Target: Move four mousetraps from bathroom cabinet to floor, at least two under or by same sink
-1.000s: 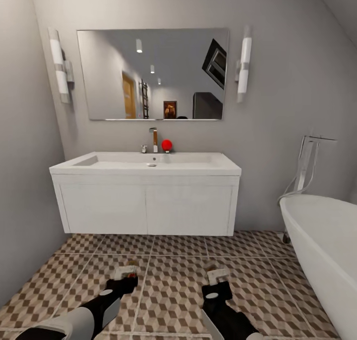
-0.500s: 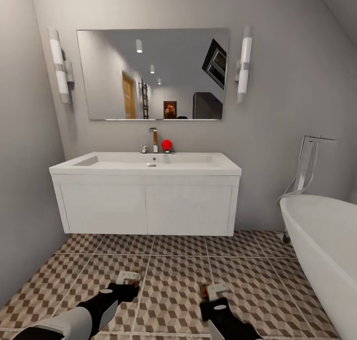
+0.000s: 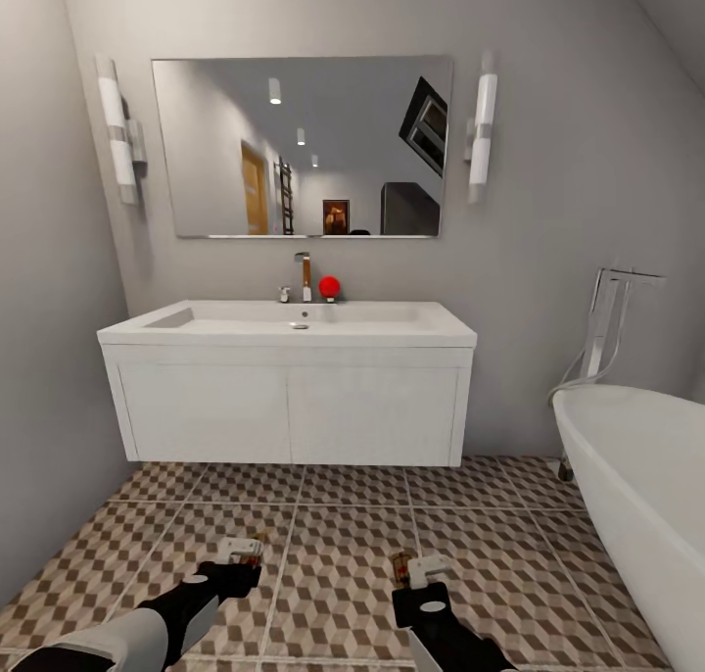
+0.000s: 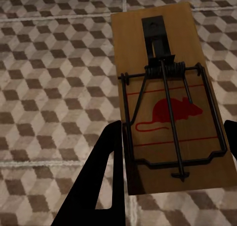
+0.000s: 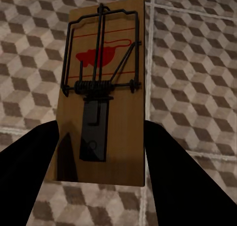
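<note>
My left gripper (image 3: 242, 552) is shut on a tan mousetrap (image 4: 168, 102) with a red mouse print, its black fingers (image 4: 106, 176) pressing both long edges. My right gripper (image 3: 419, 568) is shut on a second mousetrap (image 5: 103, 87), held the same way between dark fingers (image 5: 173, 171). Both traps hang low over the cube-patterned bathroom floor (image 3: 343, 535), in front of the white wall-hung vanity. The long white sink (image 3: 294, 321) with its faucet (image 3: 304, 275) sits on top of that vanity. Whether the traps touch the tiles is unclear. The cabinet is in view.
A white bathtub (image 3: 636, 476) with a chrome filler (image 3: 607, 324) stands at the right. A grey wall (image 3: 49, 359) closes the left side. A red ball (image 3: 329, 286) sits on the sink ledge under the mirror (image 3: 304, 143). Open floor lies beneath the vanity.
Both grippers have dropped lower and drawn back toward me with their mousetraps. The room has not shifted.
</note>
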Robot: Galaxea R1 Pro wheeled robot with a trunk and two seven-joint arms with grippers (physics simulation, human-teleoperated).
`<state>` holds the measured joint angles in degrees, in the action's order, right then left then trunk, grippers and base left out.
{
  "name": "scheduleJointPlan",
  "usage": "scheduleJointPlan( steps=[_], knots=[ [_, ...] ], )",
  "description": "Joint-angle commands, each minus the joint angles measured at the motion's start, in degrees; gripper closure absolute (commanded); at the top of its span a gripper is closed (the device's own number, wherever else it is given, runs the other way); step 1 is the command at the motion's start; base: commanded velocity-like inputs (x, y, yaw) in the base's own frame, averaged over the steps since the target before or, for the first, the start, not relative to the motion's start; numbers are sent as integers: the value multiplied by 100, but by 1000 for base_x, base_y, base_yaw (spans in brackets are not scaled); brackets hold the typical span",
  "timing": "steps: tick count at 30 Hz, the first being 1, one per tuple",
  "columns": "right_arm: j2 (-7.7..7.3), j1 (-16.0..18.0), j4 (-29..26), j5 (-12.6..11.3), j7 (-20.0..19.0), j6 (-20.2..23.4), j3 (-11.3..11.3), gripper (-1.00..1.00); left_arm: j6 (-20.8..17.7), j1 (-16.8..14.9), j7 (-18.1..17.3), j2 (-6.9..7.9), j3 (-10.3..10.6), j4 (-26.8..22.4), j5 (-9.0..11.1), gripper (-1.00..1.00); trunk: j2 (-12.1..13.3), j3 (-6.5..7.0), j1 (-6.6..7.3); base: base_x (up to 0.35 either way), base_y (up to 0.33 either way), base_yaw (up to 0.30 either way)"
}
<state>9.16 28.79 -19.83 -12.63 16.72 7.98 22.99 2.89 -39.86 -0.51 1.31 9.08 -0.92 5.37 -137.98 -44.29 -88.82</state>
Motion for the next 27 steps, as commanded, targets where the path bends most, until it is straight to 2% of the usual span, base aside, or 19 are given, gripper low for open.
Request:
scheduleJointPlan(
  steps=[1,8,17,21,27],
  knots=[
    [0,3,-11,-48,75,34,53,100,26,-4,7,1,46,8,49,100,-3,-6,1,0,0,0],
    [-17,3,-12,-47,173,48,59,100,52,-4,7,11,33,4,50,100,-3,-6,1,0,0,0],
    [-24,3,-44,-47,184,53,56,100,491,-1,60,-20,33,8,46,100,-3,-6,1,0,0,0],
    [-17,3,-47,-47,183,54,62,100,556,-3,93,-43,33,12,54,100,-3,-6,1,14,0,0],
    [-19,3,-49,-36,183,48,89,100,542,-3,105,-43,24,5,61,100,-3,-6,1,284,0,0]
  ],
)
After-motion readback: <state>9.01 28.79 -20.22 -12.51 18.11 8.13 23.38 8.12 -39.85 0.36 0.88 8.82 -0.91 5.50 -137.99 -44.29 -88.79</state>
